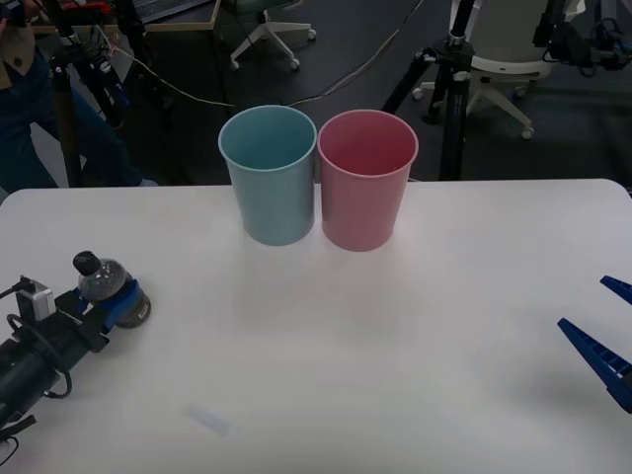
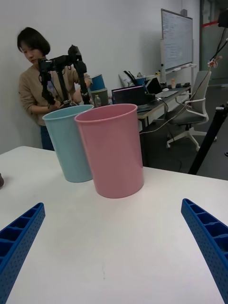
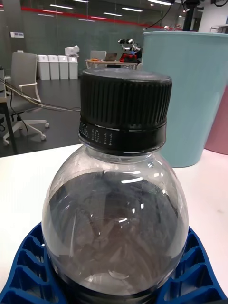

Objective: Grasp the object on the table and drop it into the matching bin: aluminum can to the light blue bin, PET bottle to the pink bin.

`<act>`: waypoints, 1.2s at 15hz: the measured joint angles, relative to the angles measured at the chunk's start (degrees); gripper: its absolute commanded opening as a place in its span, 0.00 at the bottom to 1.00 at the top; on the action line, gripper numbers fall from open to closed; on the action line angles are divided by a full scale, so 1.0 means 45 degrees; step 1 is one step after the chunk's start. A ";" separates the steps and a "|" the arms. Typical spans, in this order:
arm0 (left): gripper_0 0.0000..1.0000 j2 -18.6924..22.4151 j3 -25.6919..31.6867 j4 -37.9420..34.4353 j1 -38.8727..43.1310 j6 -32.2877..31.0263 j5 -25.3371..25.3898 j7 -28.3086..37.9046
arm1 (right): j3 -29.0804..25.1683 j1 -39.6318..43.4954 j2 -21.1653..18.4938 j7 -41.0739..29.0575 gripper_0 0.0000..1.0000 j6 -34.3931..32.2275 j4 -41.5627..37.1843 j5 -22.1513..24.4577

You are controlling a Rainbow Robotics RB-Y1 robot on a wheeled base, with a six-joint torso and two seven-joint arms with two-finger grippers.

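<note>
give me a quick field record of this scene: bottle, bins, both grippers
bottle: small clear plastic bottle with black screw cap, upright at the white table's left edge
left gripper: blue fingers closed around the bottle's lower part
right gripper: open, raised over the table's right edge, holding nothing
bins: light blue plastic bucket left, pink plastic bucket right, side by side at the table's far middle
bottle in bin: not yet

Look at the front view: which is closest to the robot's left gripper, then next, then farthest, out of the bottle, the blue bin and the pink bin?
1. The PET bottle: held between the fingers of the left gripper, at the table's left edge.
2. The light blue bin: at the back, in the middle, on the nearer side.
3. The pink bin: touching the blue one, on its far side.
</note>
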 measured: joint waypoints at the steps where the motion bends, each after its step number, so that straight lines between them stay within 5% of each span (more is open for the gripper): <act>1: 0.00 0.0000 0.0000 -0.0411 0.0264 0.0043 -0.0065 0.0150 | 0.0000 0.0000 0.0000 0.0000 1.00 0.0000 0.0000 0.0000; 12: 0.00 0.0229 -0.1356 -0.8613 0.4776 0.3466 -0.0883 0.4129 | 0.0000 -0.0001 0.0000 0.0000 1.00 0.0000 0.0000 0.0000; 18: 0.00 0.0824 -0.1890 -1.1504 0.5817 0.4193 -0.1805 0.6751 | 0.0000 -0.0001 0.0000 0.0000 1.00 0.0000 0.0000 0.0000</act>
